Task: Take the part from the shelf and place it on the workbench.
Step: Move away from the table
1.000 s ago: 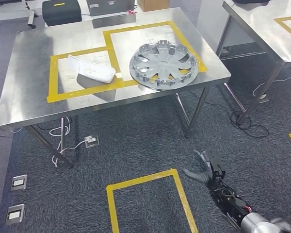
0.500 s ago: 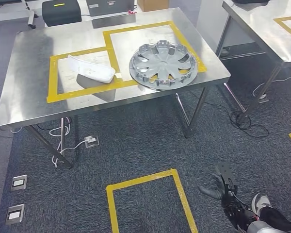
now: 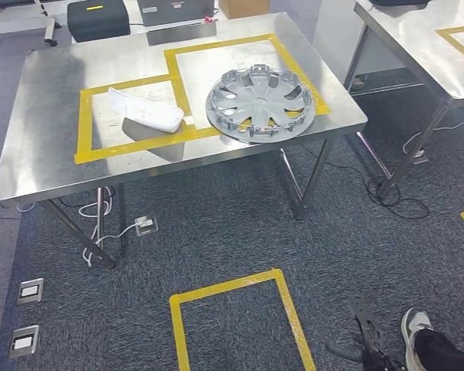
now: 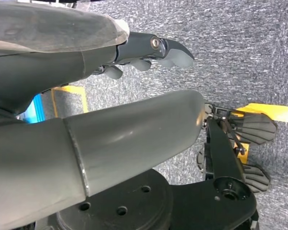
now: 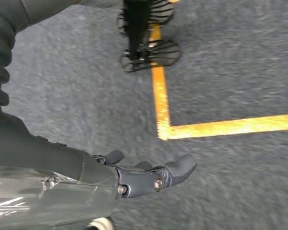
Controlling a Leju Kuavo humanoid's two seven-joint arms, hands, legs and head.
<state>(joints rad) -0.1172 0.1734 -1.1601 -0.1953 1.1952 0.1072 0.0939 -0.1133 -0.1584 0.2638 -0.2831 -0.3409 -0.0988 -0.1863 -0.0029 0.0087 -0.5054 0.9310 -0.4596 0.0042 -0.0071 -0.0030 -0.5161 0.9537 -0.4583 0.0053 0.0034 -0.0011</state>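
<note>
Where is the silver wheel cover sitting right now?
In the head view the wheel cover lies flat on the right part of the steel workbench, overlapping the right yellow tape outline, with the white part to its left.

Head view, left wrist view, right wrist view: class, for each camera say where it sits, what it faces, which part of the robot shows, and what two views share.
Head view: high on the body, looking forward and down at the workbench holding the hubcap and white part; right hand low.
Left wrist view: behind the left hand, facing carpet.
Right wrist view: behind the right hand, facing carpet.
Shared: both wrist views show yellow floor tape.
</note>
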